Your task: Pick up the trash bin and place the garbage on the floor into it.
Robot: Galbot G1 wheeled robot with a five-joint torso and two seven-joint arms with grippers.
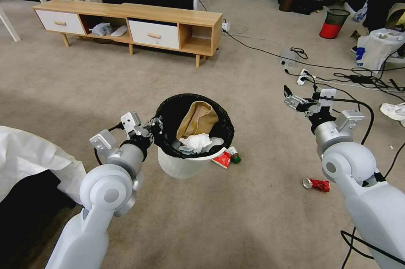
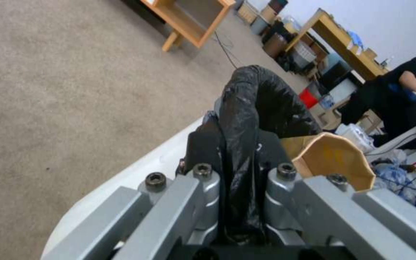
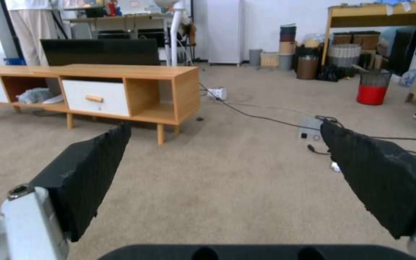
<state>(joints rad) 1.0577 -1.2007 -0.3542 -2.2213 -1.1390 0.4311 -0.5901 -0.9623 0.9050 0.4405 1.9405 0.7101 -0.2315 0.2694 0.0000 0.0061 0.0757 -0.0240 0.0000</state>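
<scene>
Trash bin, the small round white plastic one (image 1: 185, 167) with a black bag liner, hangs off the carpet, left gripper (image 1: 154, 127) pinching its rim. Right gripper (image 1: 291, 101) beside it, jaws spread. I'd keep the bin level while reaching for the crushed red can (image 1: 317, 184) below it

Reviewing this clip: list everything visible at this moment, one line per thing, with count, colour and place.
trash bin: 1, white, black liner, held off the carpet
paper bag: 1, brown, inside the bin
tissue: 1, white, inside the bin
red packet: 1, floor beside the bin
small bottle: 1, brown, by the packet
crushed can: 1, red, floor near the right arm
TV cabinet: 1, wood, white drawers, far left
mesh bin: 1, black, red base, far right
cables: several, black, right floor
left gripper: shut on the bin rim
right gripper: open, raised, empty
</scene>
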